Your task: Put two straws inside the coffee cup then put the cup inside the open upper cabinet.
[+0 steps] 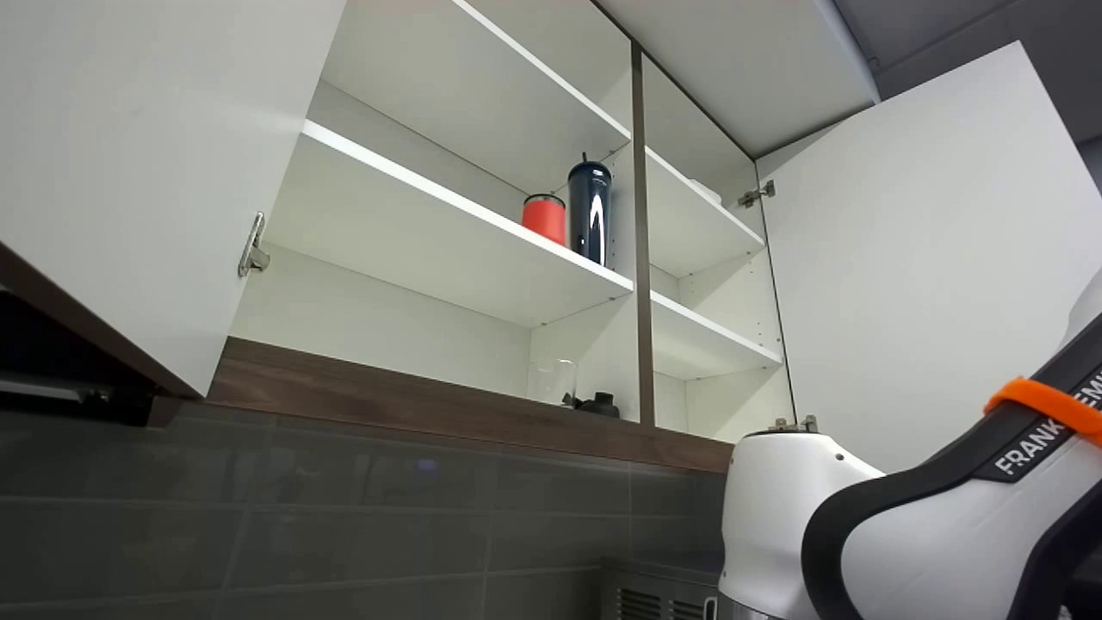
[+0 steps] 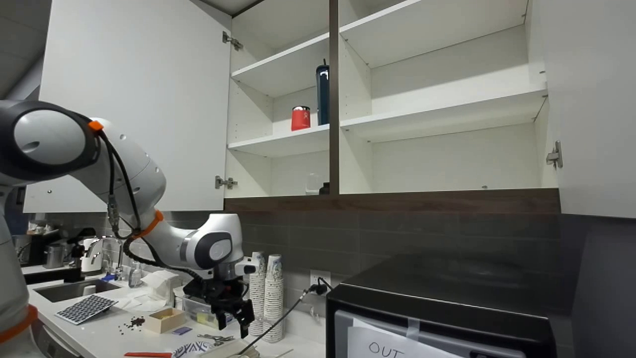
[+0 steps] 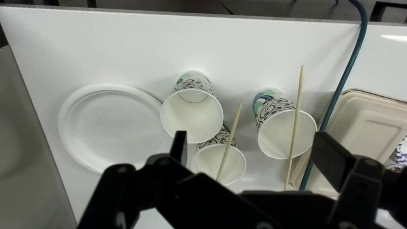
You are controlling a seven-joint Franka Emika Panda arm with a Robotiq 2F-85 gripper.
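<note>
"Squeezing anything with that hand (image 3: pixel 254 151)?"

"Nothing; mine is spread wide. Three swirl-printed cups (image 3: pixel 192 109) stand on the desk (image 3: pixel 111 51) between a round plate (image 3: pixel 111 127) and a boxy tray (image 3: pixel 365 135); which is meant, I cannot tell."

"How will one handle?"

"Featherlight, I expect: thin paper by its look, easily dented. I would pinch softly just below the rolled rim."

"And the straws (image 3: pixel 295 125)?"

"Slim, pale, probably stiff and apt to roll; I would hold them mid-length. Each crosses a cup's mouth in the wrist view; inside or over, I cannot say."

"The cabinet (image 2: pixel 447 202)?"

"Open, flat white, wood-brown along its bottom."
</note>
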